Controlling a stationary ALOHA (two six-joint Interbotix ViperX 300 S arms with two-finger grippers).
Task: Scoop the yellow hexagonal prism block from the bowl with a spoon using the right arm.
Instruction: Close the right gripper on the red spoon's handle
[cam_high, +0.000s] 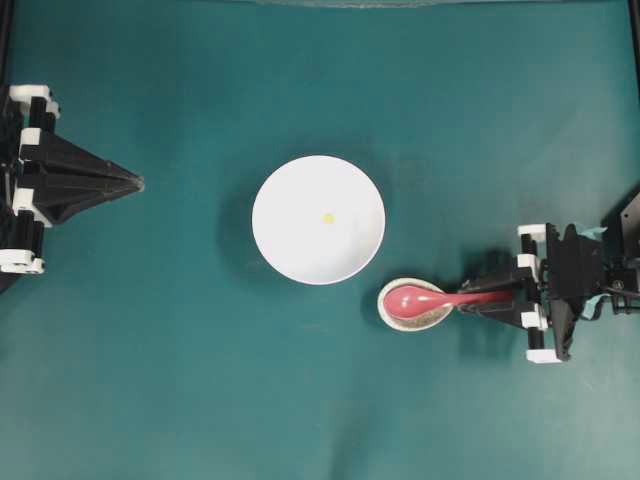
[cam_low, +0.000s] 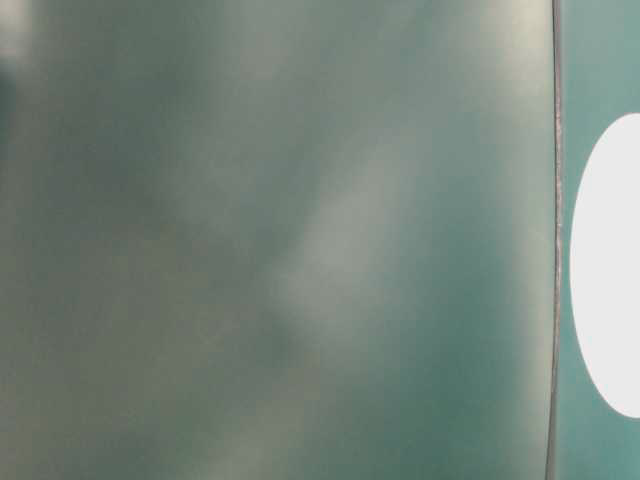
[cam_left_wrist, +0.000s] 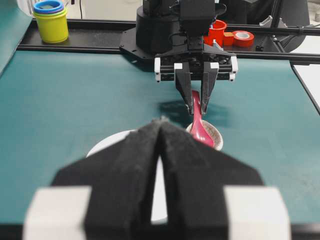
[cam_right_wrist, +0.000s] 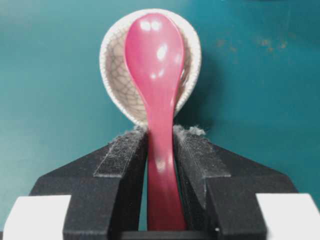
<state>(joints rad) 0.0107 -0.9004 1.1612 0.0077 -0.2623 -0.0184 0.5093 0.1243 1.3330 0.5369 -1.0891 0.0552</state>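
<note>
Open green mat (cam_high: 180, 380) around bowl (cam_high: 300, 240); spoon rest (cam_high: 398, 312) just beside its rim.

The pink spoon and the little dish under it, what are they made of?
The spoon looks like glazed ceramic or hard plastic: glossy, with bright highlights on its scoop. The dish looks like crackle-glazed ceramic: a web of fine dark lines covers its pale inside, and its rim is speckled.

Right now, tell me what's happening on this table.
The right gripper has its pads against both sides of the pink spoon handle, and the scoop lies in the small speckled spoon rest. The yellow block sits alone in the white bowl, untouched. The left gripper is shut and parked at the table's left edge, holding nothing.
</note>
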